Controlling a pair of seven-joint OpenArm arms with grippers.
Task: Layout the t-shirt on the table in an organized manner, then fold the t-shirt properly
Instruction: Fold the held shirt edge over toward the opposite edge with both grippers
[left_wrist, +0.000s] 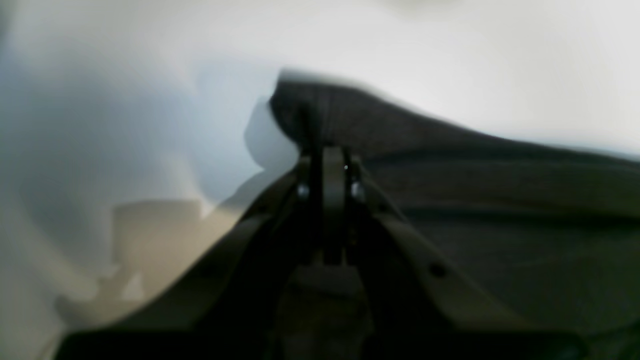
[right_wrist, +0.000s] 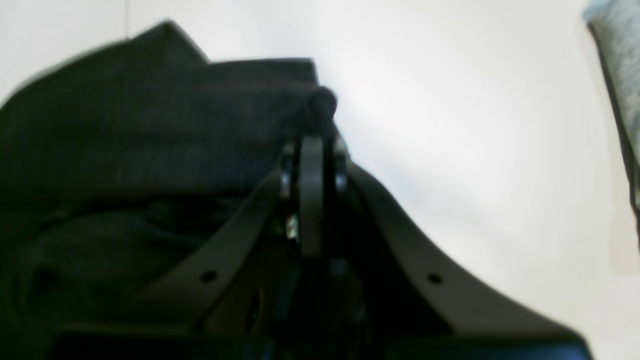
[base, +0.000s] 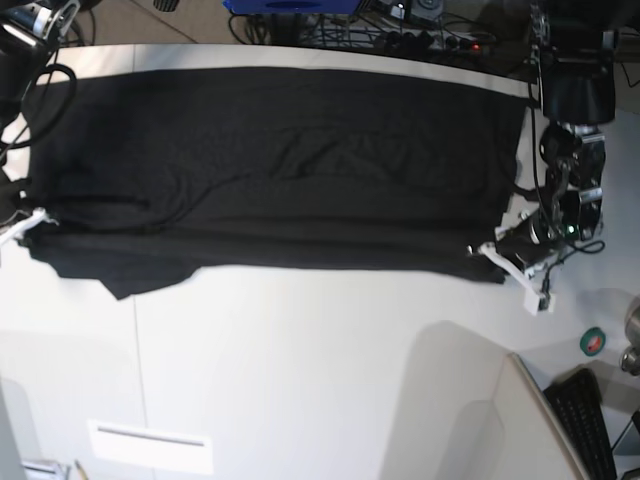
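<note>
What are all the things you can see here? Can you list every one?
t-shirt: one, black, spread wide across the far half of the table.
table: one, white, under the shirt, with a thin dark line down its near left part.
label: one, white, on the table's near left edge.
tape roll: one, green, at the far right.
keyboard: one, black, bottom right corner.
cables: several, dark, behind the table.
left hand: one, dark, shut on the shirt's edge.
right hand: one, dark, shut on the shirt's edge.
</note>
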